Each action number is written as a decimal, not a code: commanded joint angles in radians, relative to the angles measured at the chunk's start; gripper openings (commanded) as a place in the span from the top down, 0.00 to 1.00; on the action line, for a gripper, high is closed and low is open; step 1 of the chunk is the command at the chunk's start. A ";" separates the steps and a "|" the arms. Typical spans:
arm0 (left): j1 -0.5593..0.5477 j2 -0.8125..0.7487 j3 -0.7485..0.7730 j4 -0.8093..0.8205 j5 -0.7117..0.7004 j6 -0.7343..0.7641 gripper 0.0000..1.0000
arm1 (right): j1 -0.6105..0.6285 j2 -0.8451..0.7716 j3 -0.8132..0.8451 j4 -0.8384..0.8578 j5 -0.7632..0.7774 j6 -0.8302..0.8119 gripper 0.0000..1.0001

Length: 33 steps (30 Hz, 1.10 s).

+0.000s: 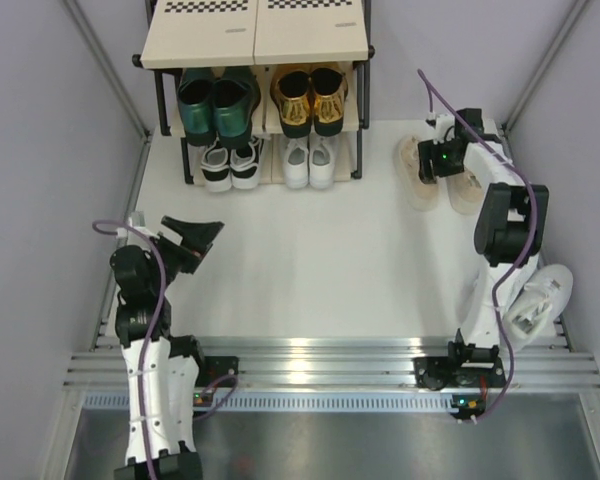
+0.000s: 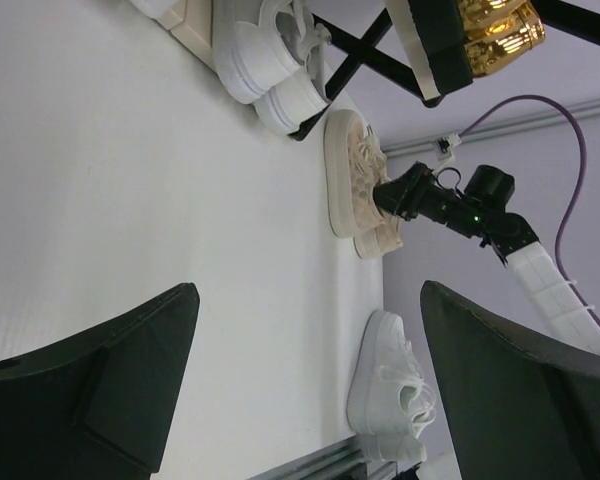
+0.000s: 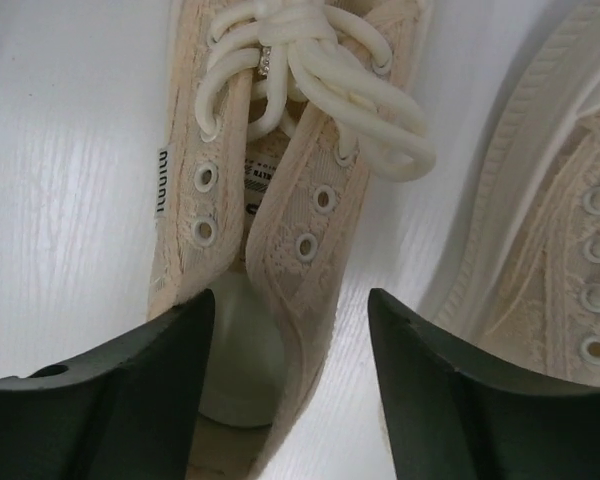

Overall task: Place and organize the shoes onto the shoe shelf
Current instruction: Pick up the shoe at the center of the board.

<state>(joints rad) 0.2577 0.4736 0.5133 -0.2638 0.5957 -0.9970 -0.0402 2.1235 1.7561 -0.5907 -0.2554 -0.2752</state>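
Observation:
The shoe shelf stands at the back. Green loafers and gold loafers sit on its middle tier; black-and-white sneakers and white lace-ups sit on the bottom. Two beige sneakers lie on the table right of the shelf. My right gripper is open over the left beige sneaker, one finger above its opening and one outside its side wall. My left gripper is open and empty at the left. A chunky white sneaker lies by the right arm.
The other beige sneaker lies close on the right of the gripped-over one. A metal rail runs along the table's near edge. Grey walls close in on both sides. The white sneaker also shows in the left wrist view.

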 commanded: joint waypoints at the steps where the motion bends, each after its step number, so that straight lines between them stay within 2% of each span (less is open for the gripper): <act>1: -0.064 -0.004 0.010 0.018 -0.020 -0.018 0.03 | 0.010 0.018 0.011 0.060 -0.013 0.047 0.40; 4: -0.165 0.020 0.014 0.020 -0.091 -0.034 0.03 | 0.010 0.010 -0.029 0.086 -0.037 0.074 0.60; 5: -0.196 0.032 0.017 0.018 -0.114 -0.032 0.03 | 0.010 0.009 -0.033 0.094 -0.044 0.086 0.74; 7: -0.320 0.080 0.040 0.020 -0.201 -0.028 0.03 | 0.007 0.009 -0.041 0.101 -0.073 0.102 0.87; 8: -0.360 0.100 0.051 0.021 -0.233 -0.023 0.03 | 0.000 0.009 -0.044 0.101 -0.090 0.122 0.98; 11: -0.596 0.186 0.088 0.073 -0.382 -0.014 0.02 | -0.018 -0.022 -0.069 0.118 -0.162 0.175 1.00; 13: -0.691 0.261 0.093 0.165 -0.483 -0.026 0.02 | -0.032 -0.054 -0.113 0.149 -0.232 0.212 1.00; 14: -0.780 0.289 0.093 0.210 -0.514 -0.032 0.02 | -0.046 -0.095 -0.131 0.157 -0.255 0.253 1.00; 17: -0.900 0.422 0.091 0.418 -0.617 -0.055 0.02 | -0.070 -0.204 -0.210 0.184 -0.359 0.355 1.00; 20: -1.040 0.628 0.123 0.607 -0.669 -0.068 0.02 | -0.082 -0.322 -0.300 0.212 -0.439 0.445 1.00; 26: -1.141 0.948 0.307 0.842 -0.672 -0.025 0.02 | -0.110 -0.526 -0.464 0.230 -0.545 0.649 1.00; 33: -1.173 1.178 0.490 0.954 -0.652 -0.025 0.02 | -0.113 -0.688 -0.583 0.164 -0.513 0.789 1.00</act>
<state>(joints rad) -0.9062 1.6073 0.9375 0.5220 -0.0463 -1.0367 -0.1402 1.5093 1.1908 -0.4572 -0.7216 0.3981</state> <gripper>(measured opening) 0.982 0.030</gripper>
